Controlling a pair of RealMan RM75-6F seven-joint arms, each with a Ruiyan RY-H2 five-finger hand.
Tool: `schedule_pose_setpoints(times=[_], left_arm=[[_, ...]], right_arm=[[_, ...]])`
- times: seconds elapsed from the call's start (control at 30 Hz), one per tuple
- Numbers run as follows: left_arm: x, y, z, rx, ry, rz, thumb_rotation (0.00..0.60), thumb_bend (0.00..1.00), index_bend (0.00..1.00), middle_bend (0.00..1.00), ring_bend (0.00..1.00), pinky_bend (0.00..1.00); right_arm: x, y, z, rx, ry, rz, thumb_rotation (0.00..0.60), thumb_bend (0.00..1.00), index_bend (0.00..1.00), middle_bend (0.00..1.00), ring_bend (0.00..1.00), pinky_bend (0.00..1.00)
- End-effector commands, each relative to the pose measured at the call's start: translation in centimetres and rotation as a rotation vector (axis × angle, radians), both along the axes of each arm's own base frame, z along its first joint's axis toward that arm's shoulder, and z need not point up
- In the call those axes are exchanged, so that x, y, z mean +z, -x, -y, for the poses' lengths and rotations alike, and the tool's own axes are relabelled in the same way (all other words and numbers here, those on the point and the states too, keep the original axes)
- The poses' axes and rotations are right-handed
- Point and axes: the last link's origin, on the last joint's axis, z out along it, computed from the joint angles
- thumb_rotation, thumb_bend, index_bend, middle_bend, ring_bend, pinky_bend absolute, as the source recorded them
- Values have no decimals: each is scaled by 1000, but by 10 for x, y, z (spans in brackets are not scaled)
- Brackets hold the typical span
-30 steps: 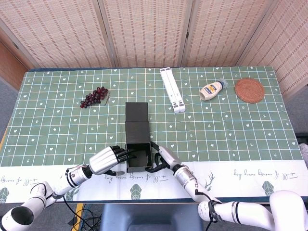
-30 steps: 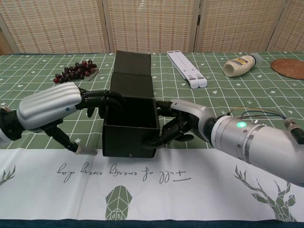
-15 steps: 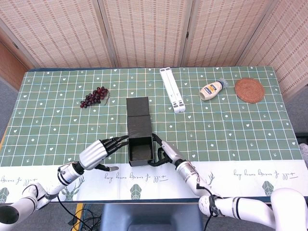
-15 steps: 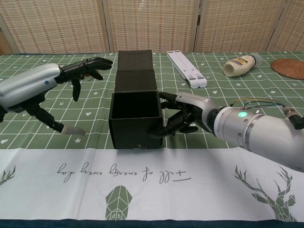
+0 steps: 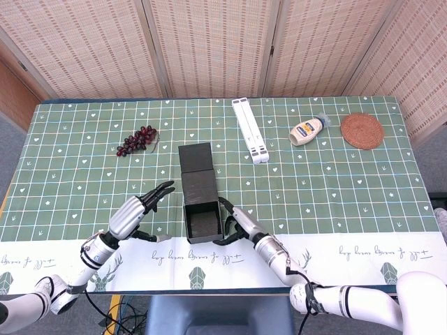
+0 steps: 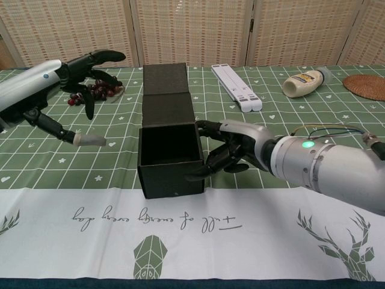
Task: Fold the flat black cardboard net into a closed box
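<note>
Your right hand (image 6: 231, 153) holds the right wall of the black cardboard box (image 5: 201, 209), fingers curled against its outside at lower centre of both views. Your left hand (image 5: 133, 213) has come off the box's left wall within the last second and now hangs raised at lower left with its fingers spread wide, holding nothing.

Finding: the box base stands formed and open-topped, and it has kept its shape with only one hand steadying it. The lid panels (image 5: 195, 164) stand raised off the counter (image 5: 335, 181), stretching from the box toward upper centre. In my judgement the closing fold is what remains, and your freed left hand is placed to reach those panels.

Surroundings: a bunch of dark red grapes (image 5: 137, 140) sits upper left, near the left hand's likely path. A white folding stand (image 5: 250, 130), a mayonnaise bottle (image 5: 308, 130) and a round woven coaster (image 5: 362, 130) lie well apart at upper right. Nothing obstructs the lid.
</note>
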Motion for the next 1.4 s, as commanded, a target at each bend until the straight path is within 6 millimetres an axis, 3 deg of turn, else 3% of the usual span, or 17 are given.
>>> schedule_pose_setpoints(times=[0.03, 0.2, 0.4, 0.57, 0.73, 1.1, 1.4], left_arm=[[4, -2, 0, 118, 91, 71, 600, 114, 13, 40, 178, 521], [6, -6, 7, 222, 177, 118, 600, 114, 0, 38, 166, 520], [5, -5, 13, 294, 240, 71, 600, 113, 0, 0, 221, 524], [-2, 2, 12, 374, 303, 38, 600, 97, 0, 0, 409, 696], [-14, 13, 10, 433, 336, 14, 600, 95, 0, 0, 458, 778], [-42, 23, 14, 491, 402, -7, 600, 95, 0, 0, 461, 810], [-58, 13, 15, 486, 446, 42, 600, 95, 0, 0, 462, 812]], right_arm=[[8, 5, -5, -4, -4, -3, 600, 17, 0, 0, 584, 1000], [23, 11, -9, -42, 13, 27, 600, 0, 0, 0, 564, 1000], [66, 10, -7, -42, 88, 78, 600, 0, 0, 0, 562, 1000], [110, 3, 1, -10, 202, 124, 600, 0, 0, 0, 562, 1000], [141, 4, 8, 2, 290, 135, 600, 0, 0, 0, 562, 1000], [146, 15, 2, -23, 289, 141, 600, 0, 0, 0, 562, 1000], [144, 20, 1, -28, 286, 142, 600, 0, 0, 0, 562, 1000]])
